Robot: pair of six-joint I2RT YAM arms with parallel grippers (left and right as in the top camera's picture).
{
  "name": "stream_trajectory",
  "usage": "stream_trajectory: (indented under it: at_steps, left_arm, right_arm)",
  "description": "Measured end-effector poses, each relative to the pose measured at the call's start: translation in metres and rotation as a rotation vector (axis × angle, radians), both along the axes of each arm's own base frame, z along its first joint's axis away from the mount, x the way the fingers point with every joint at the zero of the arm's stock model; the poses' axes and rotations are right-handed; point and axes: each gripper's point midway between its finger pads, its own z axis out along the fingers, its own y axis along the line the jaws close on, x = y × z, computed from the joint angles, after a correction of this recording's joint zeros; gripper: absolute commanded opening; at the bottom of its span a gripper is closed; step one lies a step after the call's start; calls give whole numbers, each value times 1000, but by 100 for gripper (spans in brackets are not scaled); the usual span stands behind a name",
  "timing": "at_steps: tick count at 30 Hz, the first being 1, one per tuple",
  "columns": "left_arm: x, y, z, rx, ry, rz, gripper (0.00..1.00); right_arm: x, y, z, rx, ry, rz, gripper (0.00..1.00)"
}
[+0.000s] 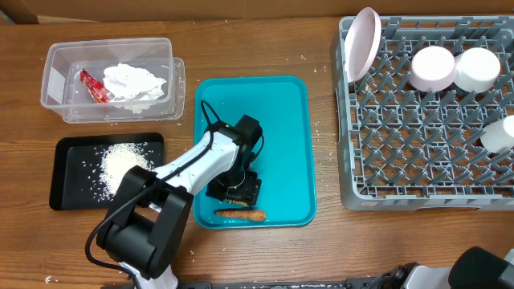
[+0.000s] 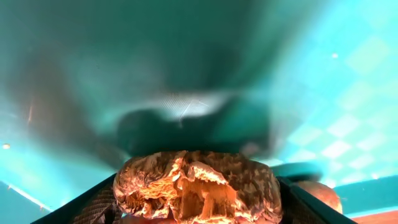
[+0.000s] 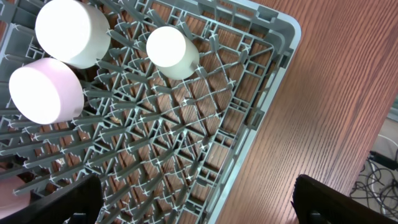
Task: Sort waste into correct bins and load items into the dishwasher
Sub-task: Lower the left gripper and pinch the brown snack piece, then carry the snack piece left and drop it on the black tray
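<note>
My left gripper is down on the teal tray. In the left wrist view the brown food lump fills the gap between its dark fingers and touches both. The orange carrot lies just in front, and it also shows to the right of the lump as the carrot. White napkins and a red wrapper lie in the clear tub. Rice sits in the black tray. My right gripper hangs open over the corner of the grey dish rack.
The dish rack at the right holds an upright plate, a bowl, a cup and one more white dish. Rice grains are scattered on the wooden table around the trays.
</note>
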Motion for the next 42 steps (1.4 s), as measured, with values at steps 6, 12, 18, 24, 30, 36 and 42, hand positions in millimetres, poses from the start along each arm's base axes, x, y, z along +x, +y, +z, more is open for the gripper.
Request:
stream_trajectory:
  at_steps: [6,12,18,24,30,36,42]
  left_arm:
    - [23,3,23,2,-29,36,75]
    - [52,24,46,23,-81,113,76]
    - [87,70,78,26,-181,264,76]
    - [106,146,96,42,-243,498,77]
    - [108,208,97,68,-264,687,79]
    - [103,244,97,89,-276,800,79]
    - [100,255,96,94,-277,835,80]
  right_arm:
    - [0,0,0,-1,0,0,100]
    - [0,0,0,0,0,0,100]
    - [0,0,0,0,0,0,100]
    - [0,0,0,0,0,0,100]
    - [0,0,0,-1,0,0,100]
    - [0,0,0,0,0,0,100]
    - [0,0,0,-1,-1,0,100]
